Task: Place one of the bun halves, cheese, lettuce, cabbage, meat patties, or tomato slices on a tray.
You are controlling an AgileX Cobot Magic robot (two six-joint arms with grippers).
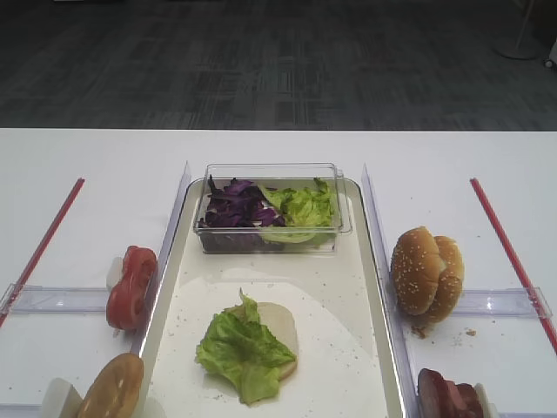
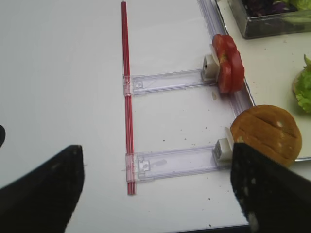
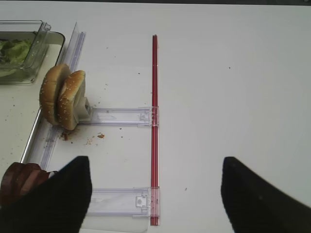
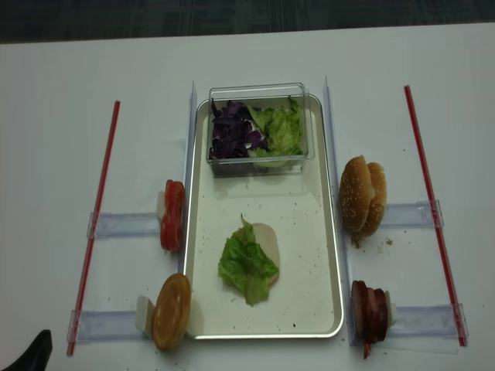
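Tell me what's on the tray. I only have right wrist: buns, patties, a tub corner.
Observer: A pale bun half lies in the middle of the tray, with a lettuce leaf over most of it.
Operator: Rest of the tub?
Observer: Its left half holds purple cabbage.
Operator: Tomatoes?
Observer: Tomato slices stand in a stack just outside the tray's left rim.
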